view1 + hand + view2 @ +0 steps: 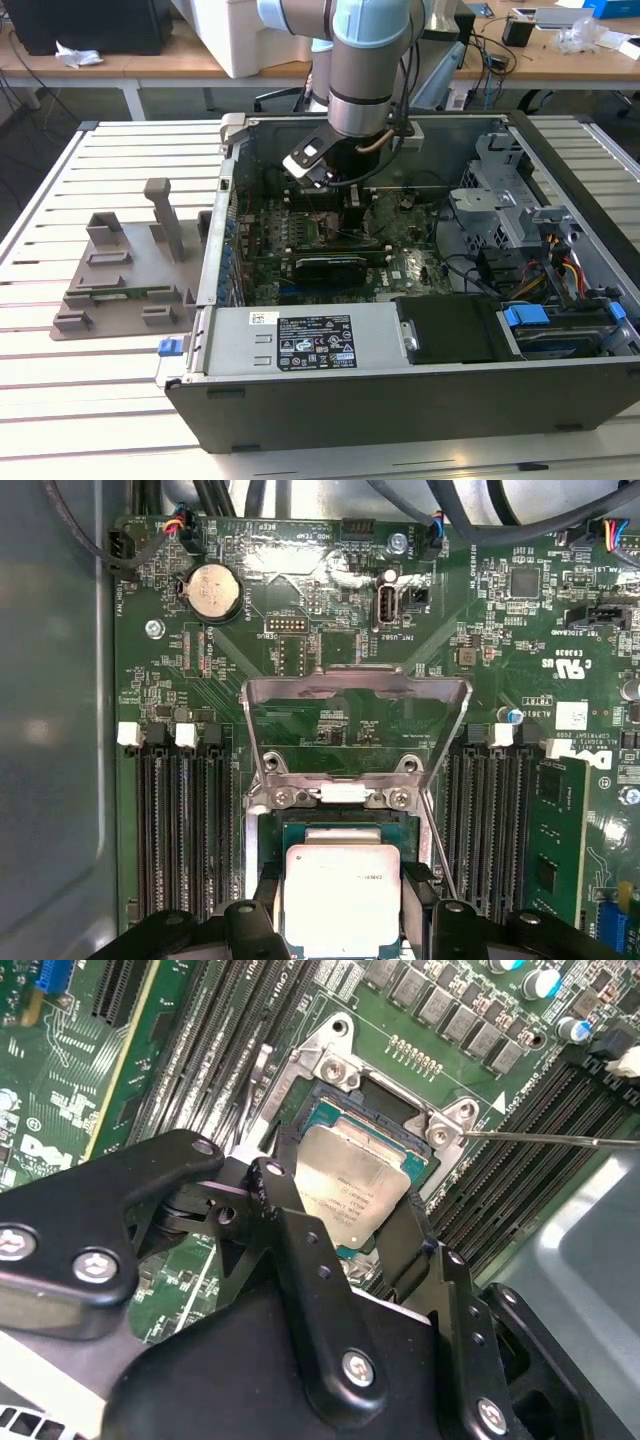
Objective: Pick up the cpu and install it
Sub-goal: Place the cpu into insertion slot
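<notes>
The fingers (285,1210) grip the cpu (350,1175) between them by two opposite edges; the socket frame (335,1055) lies just under them

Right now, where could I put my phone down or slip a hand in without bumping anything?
Bare slats of the table lie in front of and behind the grey fixture, on the exterior view's left of the computer case. Inside the case it is crowded: the pincer grips the cpu over the socket, memory slots on both sides.
</notes>
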Robot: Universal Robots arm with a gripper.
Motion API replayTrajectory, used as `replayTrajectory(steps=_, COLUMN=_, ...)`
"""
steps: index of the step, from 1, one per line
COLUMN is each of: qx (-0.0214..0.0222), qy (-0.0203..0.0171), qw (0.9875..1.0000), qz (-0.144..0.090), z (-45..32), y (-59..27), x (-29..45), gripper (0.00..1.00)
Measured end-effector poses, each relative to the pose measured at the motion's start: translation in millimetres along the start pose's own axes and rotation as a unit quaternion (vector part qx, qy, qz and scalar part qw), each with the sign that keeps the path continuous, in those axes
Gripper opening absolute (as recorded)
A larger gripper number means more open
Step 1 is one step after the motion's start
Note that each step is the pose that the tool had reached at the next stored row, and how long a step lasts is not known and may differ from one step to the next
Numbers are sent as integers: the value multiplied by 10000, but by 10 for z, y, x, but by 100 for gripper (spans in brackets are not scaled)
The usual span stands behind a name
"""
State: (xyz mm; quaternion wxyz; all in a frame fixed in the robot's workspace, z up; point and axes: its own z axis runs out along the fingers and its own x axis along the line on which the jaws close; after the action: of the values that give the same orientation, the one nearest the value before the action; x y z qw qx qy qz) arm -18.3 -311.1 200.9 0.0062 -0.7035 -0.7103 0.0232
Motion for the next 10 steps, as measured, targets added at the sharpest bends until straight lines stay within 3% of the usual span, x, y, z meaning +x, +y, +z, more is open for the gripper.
replayTrajectory(steps=6, qx=0, qy=-8, qw=10000, qz=-1, z=3, y=2, x=3, gripper=55)
replayTrajectory(steps=8, qx=0, qy=-10, qw=10000, qz=-1, z=3, y=2, x=3, gripper=62)
replayTrajectory(steps=10, qx=0, qy=-13, qw=10000, qz=-1, z=3, y=2, x=2, gripper=62)
